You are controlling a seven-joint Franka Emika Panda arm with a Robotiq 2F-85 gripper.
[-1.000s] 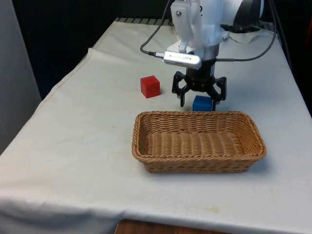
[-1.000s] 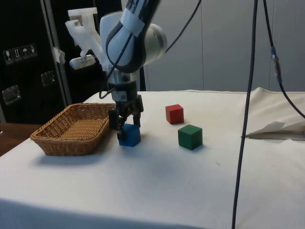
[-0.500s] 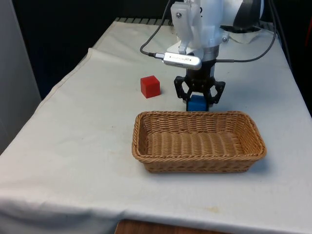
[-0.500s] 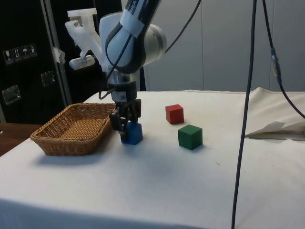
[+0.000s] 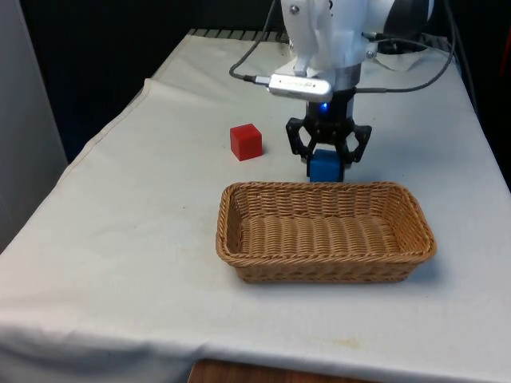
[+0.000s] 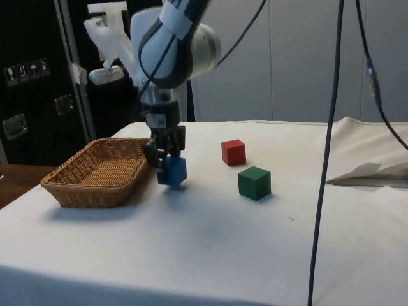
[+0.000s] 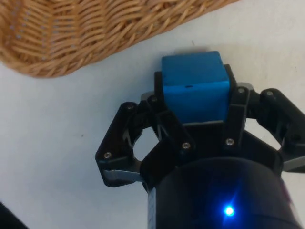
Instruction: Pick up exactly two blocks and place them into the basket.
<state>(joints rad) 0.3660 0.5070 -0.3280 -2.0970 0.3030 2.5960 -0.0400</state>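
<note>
White, rounded arm [image 6: 175, 44] there, glossy shell, grey band across its upper link. Dark cables [image 5: 247, 68] loop off it. Black gripper [image 7: 194, 102] below, angular linkages dotted with small silver screws.

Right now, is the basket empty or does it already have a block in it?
Empty. The basket shows bare wicker inside. The blue block is held in the end effector beside it; red block and green block sit on the cloth.
</note>
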